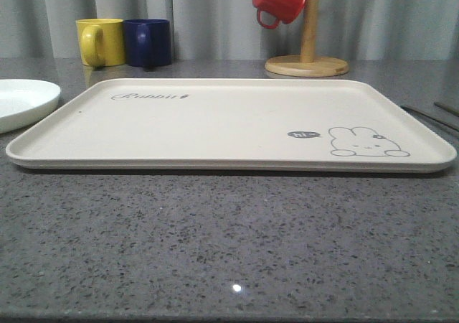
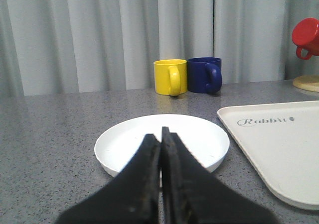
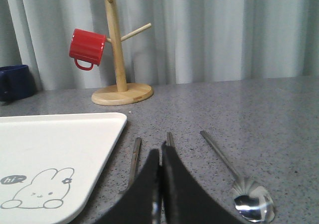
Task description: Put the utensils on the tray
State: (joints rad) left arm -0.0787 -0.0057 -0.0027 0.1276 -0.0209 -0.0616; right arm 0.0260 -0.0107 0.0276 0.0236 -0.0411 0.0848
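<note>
Fig.: start of task, nothing on the tray (image 1: pixel 215 122) yet. My left gripper (image 2: pixel 160 134) has its fingers pressed together w/ nothing held; the plate (image 2: pixel 199 137) lies just beyond its tips, tray off to one side. My right gripper (image 3: pixel 160 152) is likewise closed and empty. Just ahead of it lie two thin-handled utensils, partly hidden by my fingers; the spoon (image 3: pixel 249 201) rests close beside, bowl nearest me. Fork not identifiable. Next, I judge: part the right fingers, descend over one utensil, pinch its thin handle flat off the counter.

The tray (image 1: pixel 215 122) is lying bare; 2 mugs (image 1: pixel 125 41) and a mug tree (image 1: pixel 308 43) are standing behind it.
</note>
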